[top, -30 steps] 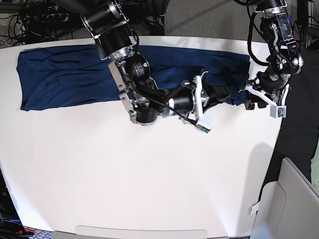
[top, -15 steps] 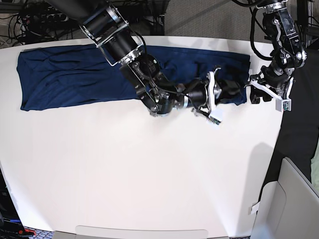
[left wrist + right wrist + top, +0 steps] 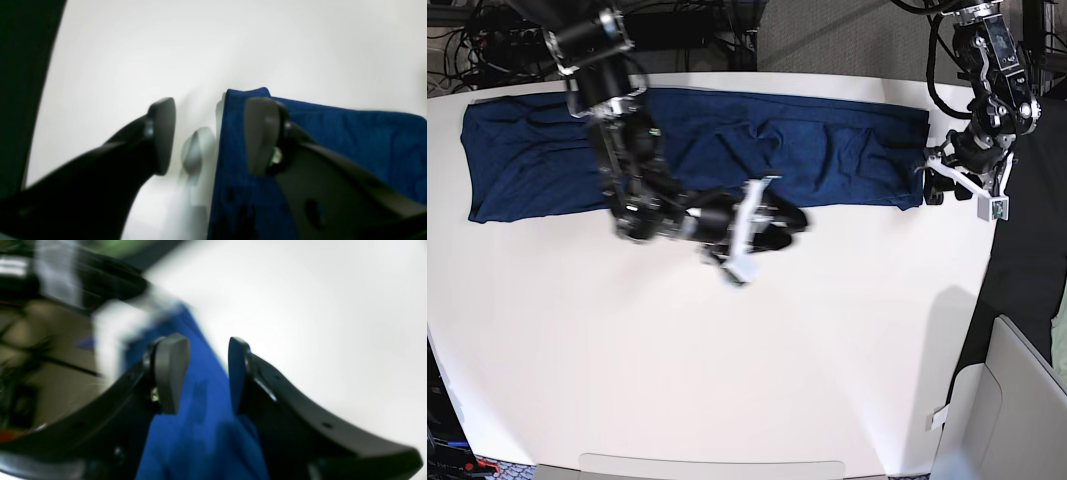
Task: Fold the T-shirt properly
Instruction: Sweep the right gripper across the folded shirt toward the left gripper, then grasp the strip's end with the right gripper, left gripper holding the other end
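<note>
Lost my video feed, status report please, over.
Left gripper open at the T-shirt end edge, nothing held. Right gripper jaws parted over the near hem. Shirt a long flat band on the table. Nothing in the way.

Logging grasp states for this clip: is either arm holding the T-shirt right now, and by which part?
Nothing is held. The left gripper is open at the T-shirt corner edge; the right gripper has open jaws over the cloth's edge, not pinching it.
</note>
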Robot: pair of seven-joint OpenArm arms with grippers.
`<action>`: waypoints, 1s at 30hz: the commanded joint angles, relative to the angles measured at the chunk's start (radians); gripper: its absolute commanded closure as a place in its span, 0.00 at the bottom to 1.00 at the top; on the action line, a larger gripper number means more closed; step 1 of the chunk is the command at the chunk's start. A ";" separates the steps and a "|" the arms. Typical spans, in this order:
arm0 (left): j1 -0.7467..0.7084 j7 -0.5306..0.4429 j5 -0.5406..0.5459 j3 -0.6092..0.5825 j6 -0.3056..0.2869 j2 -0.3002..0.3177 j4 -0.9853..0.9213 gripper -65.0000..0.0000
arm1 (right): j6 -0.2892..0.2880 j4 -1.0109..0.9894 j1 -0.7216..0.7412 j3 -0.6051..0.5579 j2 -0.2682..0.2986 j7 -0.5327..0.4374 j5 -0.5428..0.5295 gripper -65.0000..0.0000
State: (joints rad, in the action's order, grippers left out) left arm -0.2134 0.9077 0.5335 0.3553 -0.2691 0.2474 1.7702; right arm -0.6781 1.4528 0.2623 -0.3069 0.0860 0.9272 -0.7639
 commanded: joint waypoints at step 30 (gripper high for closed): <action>0.061 0.216 0.007 -0.003 -0.100 0.040 -0.092 0.43 | -0.020 0.357 -0.386 0.522 0.291 -0.033 -0.049 0.67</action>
State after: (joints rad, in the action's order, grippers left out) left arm -0.1604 1.1290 0.5339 0.3489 -0.3668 0.2745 1.6642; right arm -0.6891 1.7931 -0.1337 0.2089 0.3653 0.9199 -0.7879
